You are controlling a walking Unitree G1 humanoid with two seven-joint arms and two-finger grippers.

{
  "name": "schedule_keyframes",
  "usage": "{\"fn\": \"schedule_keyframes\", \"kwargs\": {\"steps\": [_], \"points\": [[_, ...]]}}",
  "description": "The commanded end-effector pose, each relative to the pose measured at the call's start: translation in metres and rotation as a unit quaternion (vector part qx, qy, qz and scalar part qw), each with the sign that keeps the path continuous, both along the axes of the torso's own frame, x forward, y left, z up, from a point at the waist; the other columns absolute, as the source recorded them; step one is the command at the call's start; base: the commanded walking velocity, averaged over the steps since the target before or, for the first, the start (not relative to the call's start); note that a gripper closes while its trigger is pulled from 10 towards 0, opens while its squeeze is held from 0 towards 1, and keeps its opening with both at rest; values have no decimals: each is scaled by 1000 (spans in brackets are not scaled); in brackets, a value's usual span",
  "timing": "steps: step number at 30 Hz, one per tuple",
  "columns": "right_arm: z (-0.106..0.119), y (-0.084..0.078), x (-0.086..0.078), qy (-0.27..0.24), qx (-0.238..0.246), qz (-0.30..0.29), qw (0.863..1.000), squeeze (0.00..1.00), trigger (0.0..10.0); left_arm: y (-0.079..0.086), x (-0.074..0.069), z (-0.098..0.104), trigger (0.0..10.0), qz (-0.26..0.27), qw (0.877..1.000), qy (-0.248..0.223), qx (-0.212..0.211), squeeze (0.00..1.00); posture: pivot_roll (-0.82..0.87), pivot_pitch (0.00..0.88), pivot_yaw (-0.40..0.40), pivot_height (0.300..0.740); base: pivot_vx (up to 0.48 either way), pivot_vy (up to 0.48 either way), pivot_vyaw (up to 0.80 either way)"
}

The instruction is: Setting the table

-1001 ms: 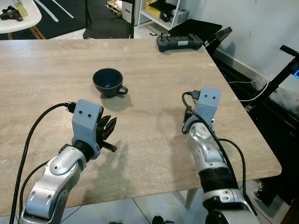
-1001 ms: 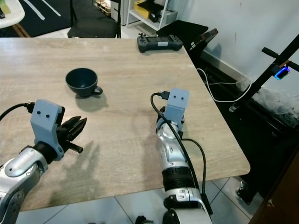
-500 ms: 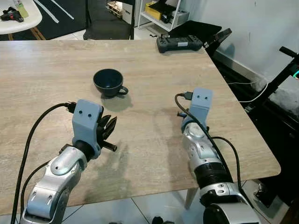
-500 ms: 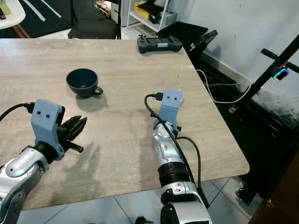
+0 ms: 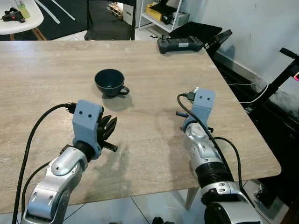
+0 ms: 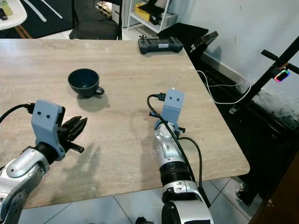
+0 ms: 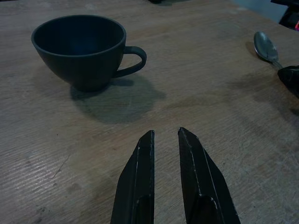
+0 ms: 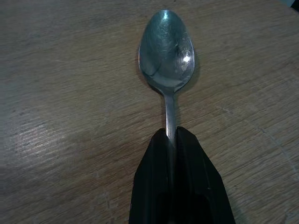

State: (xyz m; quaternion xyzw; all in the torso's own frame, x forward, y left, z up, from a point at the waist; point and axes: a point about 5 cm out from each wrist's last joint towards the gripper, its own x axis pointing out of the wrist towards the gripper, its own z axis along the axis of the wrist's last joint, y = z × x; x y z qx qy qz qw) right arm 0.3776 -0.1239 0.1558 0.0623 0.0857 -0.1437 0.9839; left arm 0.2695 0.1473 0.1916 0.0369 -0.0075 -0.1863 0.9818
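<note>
A dark blue cup (image 5: 109, 82) stands upright on the wooden table (image 5: 154, 60), handle toward my right. My left gripper (image 7: 163, 133) hovers low over the table a short way in front of the cup (image 7: 81, 49), open by a narrow gap with nothing between the fingers. My right gripper (image 8: 170, 133) is shut on the handle of a metal spoon (image 8: 167, 49), whose bowl faces up at or just above the tabletop. In the left eye view the right wrist's blue housing (image 5: 204, 103) covers those fingers. The spoon (image 7: 265, 45) lies to the right of the cup.
A black controller (image 5: 180, 44) lies at the table's far edge. The table's right edge (image 5: 243, 116) drops to a floor with cables and a black stand (image 5: 280, 74). A black chair (image 5: 110, 18) and a white round table (image 5: 18, 16) stand beyond.
My right arm shifted slightly to the left and back a little, still holding the spoon. The left arm and the cup have stayed put.
</note>
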Motion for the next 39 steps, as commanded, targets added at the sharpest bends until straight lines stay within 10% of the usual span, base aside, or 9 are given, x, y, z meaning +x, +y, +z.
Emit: {"fn": "schedule_keyframes", "kwargs": {"steps": [1, 13, 39], "points": [[-7, -5, -5, 0, 23, 3, 1000, 0, 10000, -2, -1, -4, 10000, -3, 1000, 6, 4, 0, 116, 128, -8, 740, 0, 0, 0], [54, -29, -38, -196, 18, 27, 980, 0, 10000, 4, -10, 9, 10000, -28, 1000, -15, 1, 0, 106, 134, -6, 740, 0, 0, 0], [49, -45, -47, -182, 24, -1, 983, 0, 10000, -9, 9, 0, 10000, 93, 995, 0, -44, 0, 101, 124, 10, 740, 0, 0, 0]]}}
